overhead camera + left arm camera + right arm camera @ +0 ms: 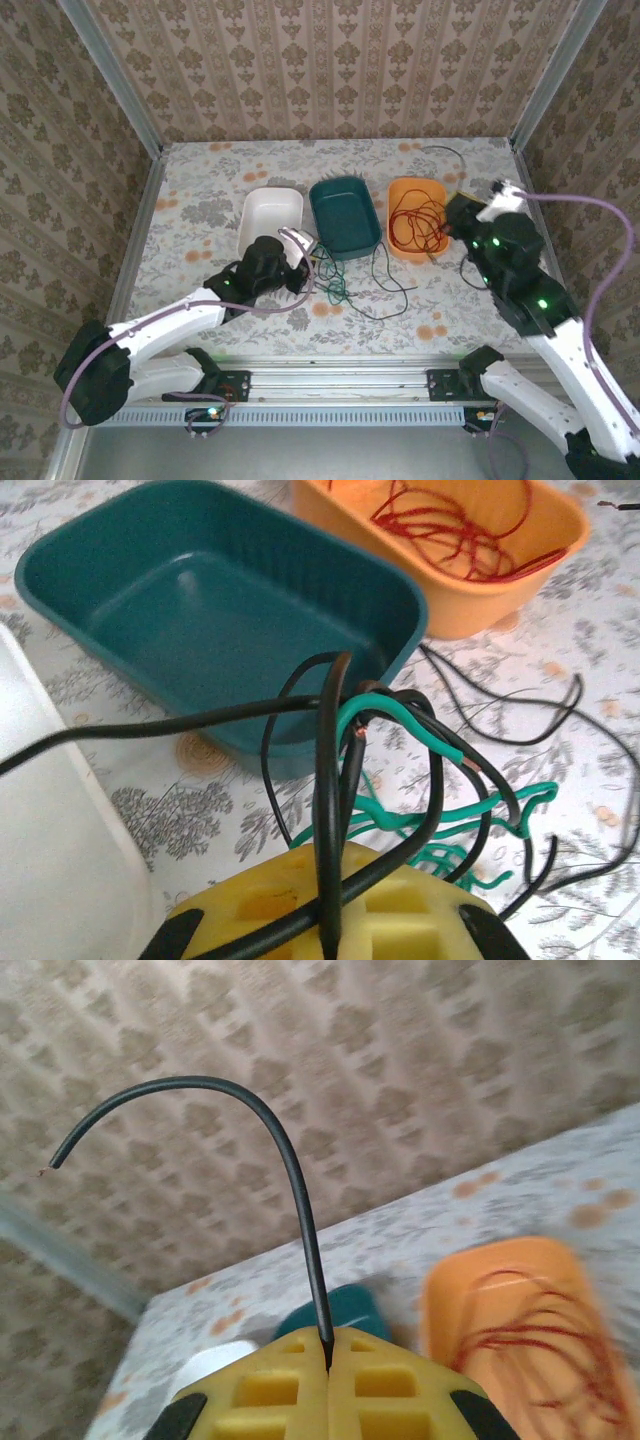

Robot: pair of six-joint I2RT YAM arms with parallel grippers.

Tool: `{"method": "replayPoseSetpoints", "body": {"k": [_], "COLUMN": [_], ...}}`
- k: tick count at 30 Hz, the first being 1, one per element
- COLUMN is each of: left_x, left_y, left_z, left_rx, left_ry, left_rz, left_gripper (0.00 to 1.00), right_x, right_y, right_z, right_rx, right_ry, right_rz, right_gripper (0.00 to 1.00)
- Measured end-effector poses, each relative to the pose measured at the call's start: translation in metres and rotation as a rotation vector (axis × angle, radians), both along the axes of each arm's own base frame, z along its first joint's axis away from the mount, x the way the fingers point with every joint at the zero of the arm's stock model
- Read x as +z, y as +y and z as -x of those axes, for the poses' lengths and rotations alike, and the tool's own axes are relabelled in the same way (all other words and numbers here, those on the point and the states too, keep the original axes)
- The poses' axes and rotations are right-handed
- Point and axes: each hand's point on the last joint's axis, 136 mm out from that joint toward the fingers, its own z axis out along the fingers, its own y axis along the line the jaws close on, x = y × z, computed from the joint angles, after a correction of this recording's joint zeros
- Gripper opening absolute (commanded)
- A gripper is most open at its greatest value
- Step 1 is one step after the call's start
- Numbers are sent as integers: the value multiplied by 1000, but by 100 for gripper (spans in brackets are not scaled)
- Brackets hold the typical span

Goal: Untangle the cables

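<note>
Papered on three sides in beige damask wallpaper [330, 60], patterned with repeating leafy medallions. Framed at the corners by slanting aluminium posts [115, 75]. Spread over the counter [200, 200] with a pale cloth [190, 170], printed in grey flowers and small orange blossoms. Edged along the near side by a ribbed metal rail [340, 380]. Lit softly and evenly from above. Seen blurred and tilted from the right wrist.
</note>
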Motion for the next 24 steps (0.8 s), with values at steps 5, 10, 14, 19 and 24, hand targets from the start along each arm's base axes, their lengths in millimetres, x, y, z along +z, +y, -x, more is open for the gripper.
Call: {"method": "replayPoseSetpoints", "body": {"k": [5, 10, 14, 19, 24], "left_x": [-14, -12, -11, -11, -11], "left_y": [0, -2, -3, -2, -2], "left_z": [-2, -2, -2, -3, -3], "left_rx": [42, 56, 65, 69, 72], "left_ry": [10, -2, 0, 1, -1], "left_rz": [-47, -39, -32, -30, -31], "left_gripper": [0, 0, 0, 0, 0], "right_x": [-6, -17, -53, -152, -231], "right_y": [60, 97, 118, 138, 155], "right_z": [-56, -97, -126, -154, -163], "right_rx": [148, 221, 243, 241, 235], "right_ry": [24, 39, 97, 314, 544], "right_rz": [-5, 18, 50, 143, 236], "right_gripper": [0, 0, 0, 0, 0]}}
